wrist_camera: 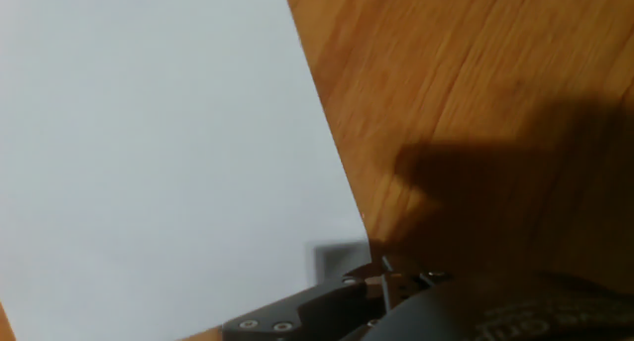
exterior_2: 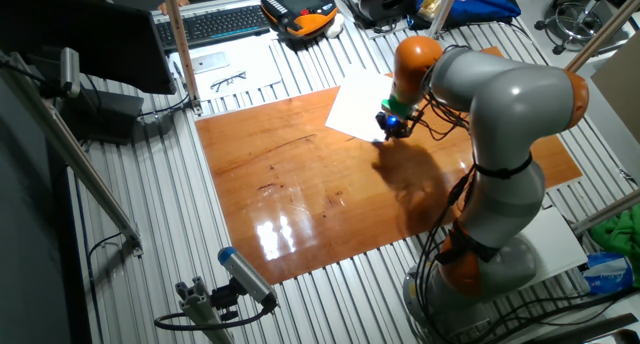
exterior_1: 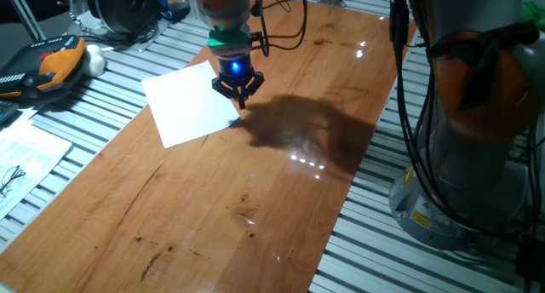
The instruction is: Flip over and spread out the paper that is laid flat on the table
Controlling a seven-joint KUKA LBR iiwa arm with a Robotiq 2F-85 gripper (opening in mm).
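The paper (exterior_1: 191, 106) lay flat on the wooden surface (exterior_1: 255, 191), blank white side up, at the end of the board nearest the orange handheld controller (exterior_1: 51, 65). One corner of the paper reached over the board's edge onto the slatted metal bench (exterior_1: 119, 71). The gripper (exterior_1: 239, 95) stood at the paper's corner farthest from that controller, its tips by the sheet's edge. In the hand view the fingers (wrist_camera: 327, 301) appeared right at that corner, where paper met bare wood, and they were shut, but whether they were clenched on the sheet or clear of it could not be told. The arm's shadow (exterior_1: 306, 127) fell on the wood just beyond the paper.
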